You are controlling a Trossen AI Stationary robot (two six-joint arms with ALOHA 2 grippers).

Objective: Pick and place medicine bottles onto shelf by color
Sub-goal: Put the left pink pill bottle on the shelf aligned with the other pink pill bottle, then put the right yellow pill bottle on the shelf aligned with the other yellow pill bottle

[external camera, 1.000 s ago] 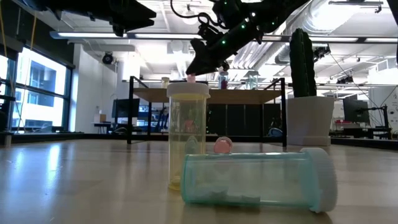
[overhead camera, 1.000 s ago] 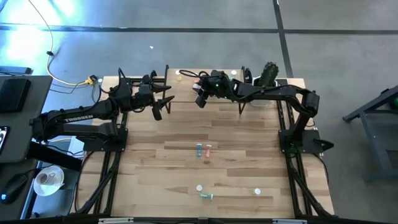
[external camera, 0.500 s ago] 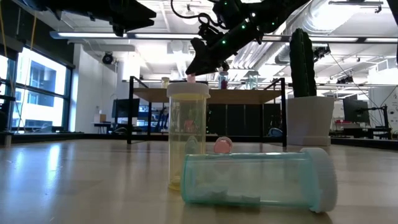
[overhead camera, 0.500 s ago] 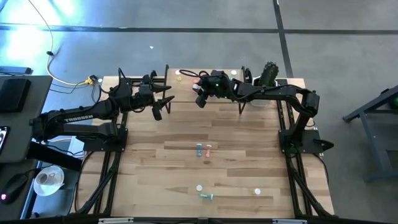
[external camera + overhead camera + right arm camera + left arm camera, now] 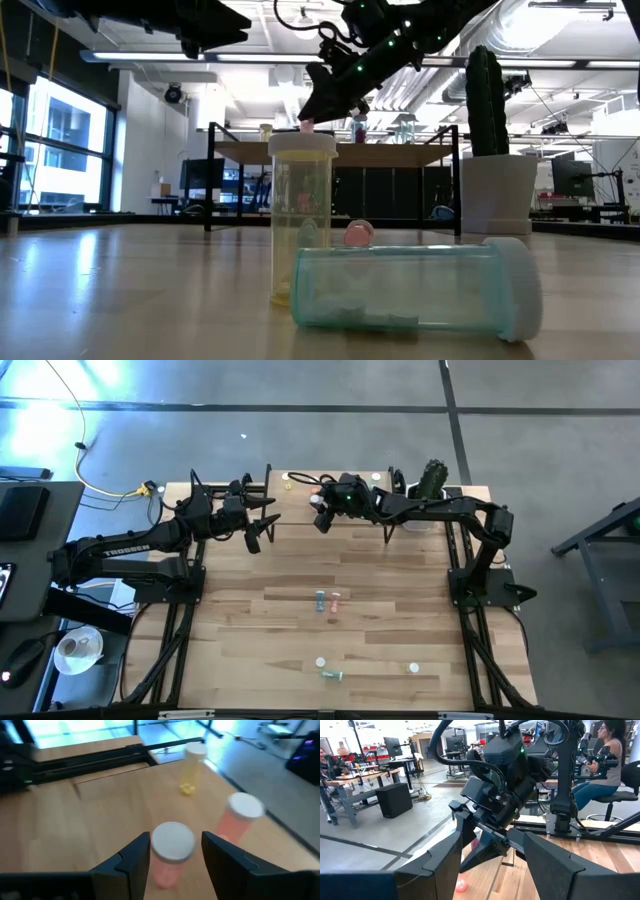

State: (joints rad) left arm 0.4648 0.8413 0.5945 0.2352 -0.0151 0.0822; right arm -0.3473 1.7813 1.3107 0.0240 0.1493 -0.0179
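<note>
Pink bottle (image 5: 171, 851) on shelf (image 5: 90, 815) — flanked by spread right end effector (image 5: 175, 852), untouched, beside second pink bottle (image 5: 239, 820). Left end effector (image 5: 492, 865) spread, idle nearby. Risk — finger clipping either cap during withdrawal, toppling it.

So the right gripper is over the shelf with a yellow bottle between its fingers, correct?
Not quite: the bottle between the right gripper's fingers is pink with a white cap, as the right wrist view shows. The yellow bottle stands farther off on the shelf.

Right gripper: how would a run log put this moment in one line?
right gripper: open around upright pink bottle on shelf | left gripper: open, waiting beside shelf
</note>
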